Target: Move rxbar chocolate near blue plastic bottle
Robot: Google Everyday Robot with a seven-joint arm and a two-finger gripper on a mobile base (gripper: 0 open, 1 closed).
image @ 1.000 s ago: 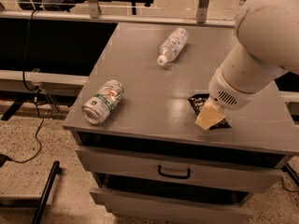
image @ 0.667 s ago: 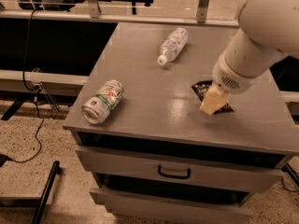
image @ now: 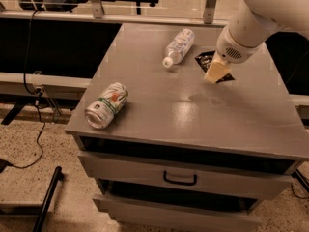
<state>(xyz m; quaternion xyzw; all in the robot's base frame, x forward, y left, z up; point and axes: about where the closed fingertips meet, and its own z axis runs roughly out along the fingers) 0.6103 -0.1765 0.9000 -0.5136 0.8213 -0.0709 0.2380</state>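
The rxbar chocolate (image: 203,59), a flat black wrapper, is at the back right of the grey table (image: 159,105), partly hidden under my gripper. My gripper (image: 216,75) comes down from the upper right on the white arm, and its cream fingers are shut on the bar. The blue plastic bottle (image: 179,45), clear with a white cap and a pale label, lies on its side just left of the bar, a short gap away.
A green-and-white soda can (image: 106,105) lies on its side near the table's front left edge. Drawers with a dark handle (image: 179,179) are below the tabletop. Cables and a stand leg are on the floor at the left.
My gripper has moved toward the back and left of the table with the rxbar chocolate in it, ending close to the bottle. The bottle and can have not moved.
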